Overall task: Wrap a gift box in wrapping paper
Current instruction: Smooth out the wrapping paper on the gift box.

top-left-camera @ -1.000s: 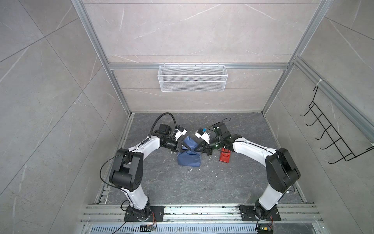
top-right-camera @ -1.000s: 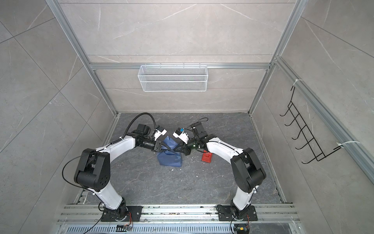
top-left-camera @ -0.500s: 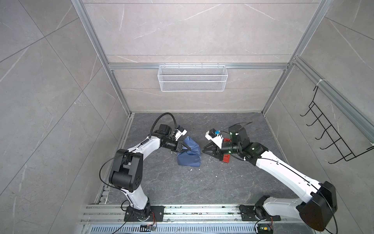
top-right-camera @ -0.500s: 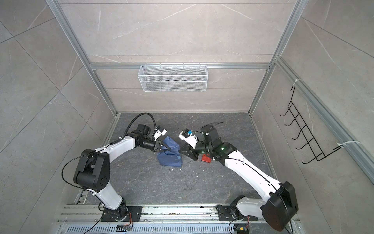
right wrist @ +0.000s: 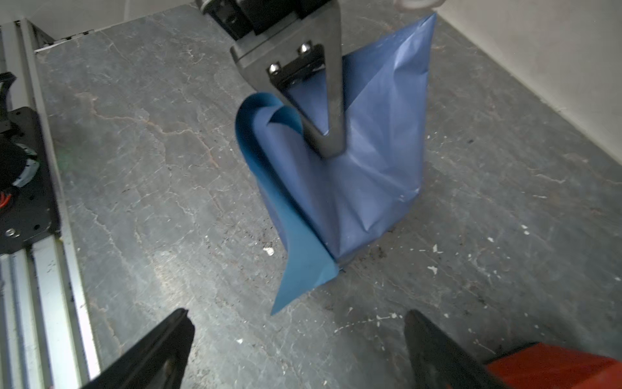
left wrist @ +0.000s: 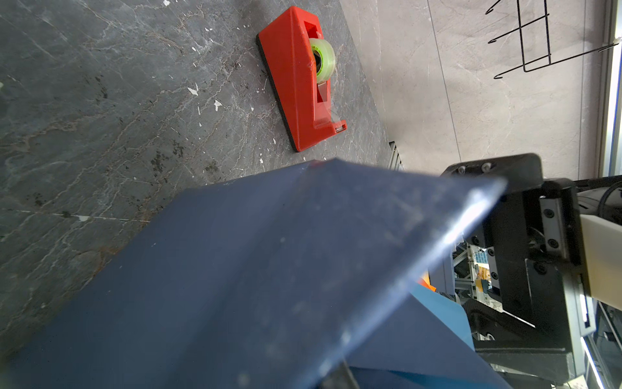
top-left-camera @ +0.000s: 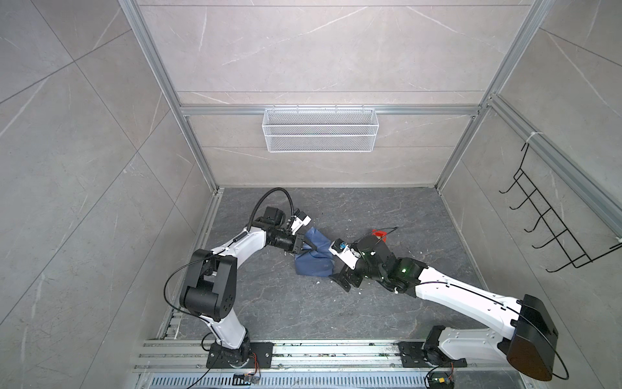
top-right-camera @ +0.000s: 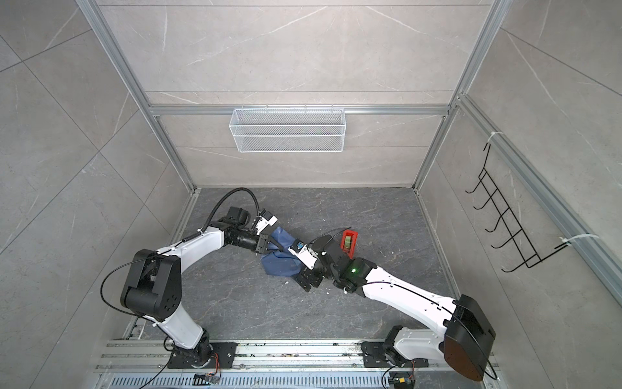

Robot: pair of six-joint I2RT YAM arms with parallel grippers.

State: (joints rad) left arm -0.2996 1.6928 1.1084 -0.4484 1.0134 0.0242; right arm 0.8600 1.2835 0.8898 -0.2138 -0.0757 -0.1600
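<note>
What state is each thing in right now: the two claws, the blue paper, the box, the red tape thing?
left gripper: shut, pinching the paper's top.
right gripper: open, holding nothing.
paper: creased, bunched upright on the floor.
box: out of sight, so cannot tell.
tape dispenser: on its base, roll loaded, untouched.
basket: hanging on the back wall.

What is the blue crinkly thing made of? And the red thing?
Blue thing: likely thin paper, creased sharply, curling at one edge, slightly shiny. Red thing: a tape dispenser, probably hard smooth plastic, with flat moulded sides. Its tape roll looks like clear glossy film.
</note>
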